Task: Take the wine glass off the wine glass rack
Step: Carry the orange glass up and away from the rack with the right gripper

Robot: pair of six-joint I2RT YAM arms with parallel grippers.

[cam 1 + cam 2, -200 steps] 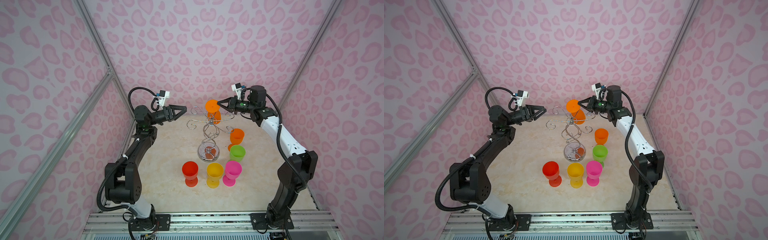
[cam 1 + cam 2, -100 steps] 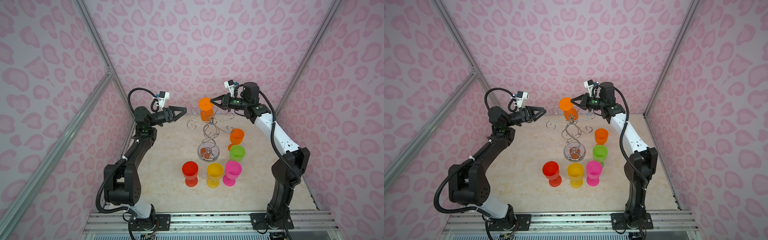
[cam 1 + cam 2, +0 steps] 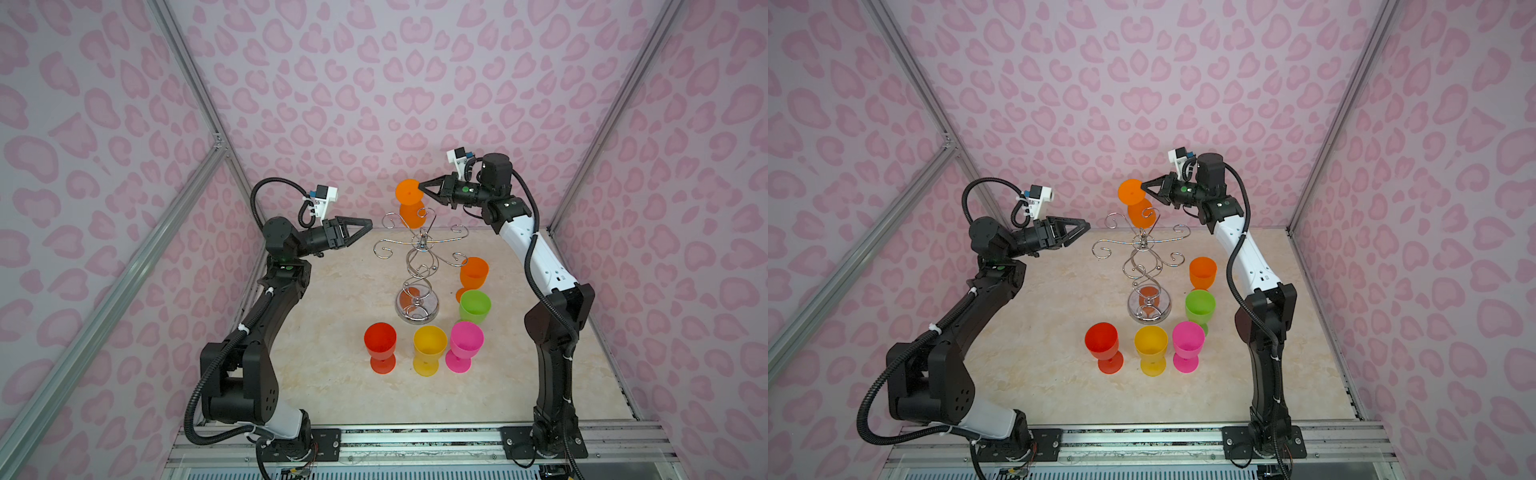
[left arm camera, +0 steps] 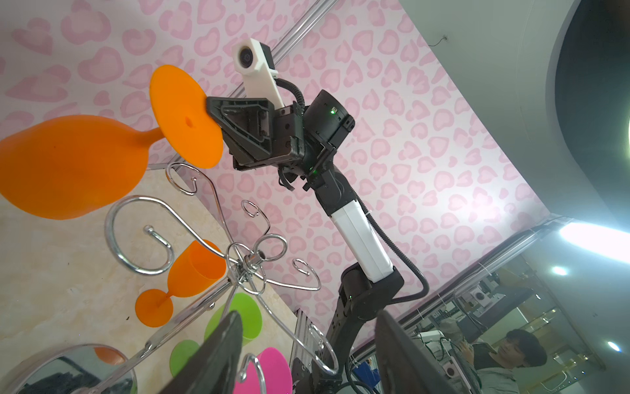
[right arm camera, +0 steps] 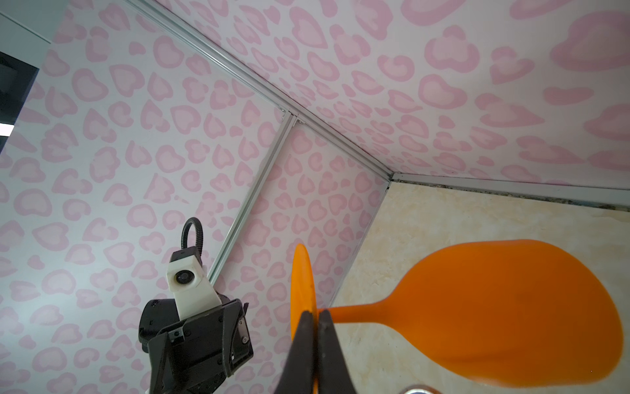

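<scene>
Five glasses [image 3: 429, 347] stand before and right of the wine glass rack [image 3: 416, 312].

walls [image 3: 374, 83]: you see pink heart spots all round | desk [image 3: 498, 395]: pale stone look | bars [image 3: 166, 222]: shiny metal corners | lamp [image 4: 593, 238]: bright, outside

R gripper [image 3: 420, 188] clamped tight, L gripper [image 3: 367, 226] jaws apart.
</scene>
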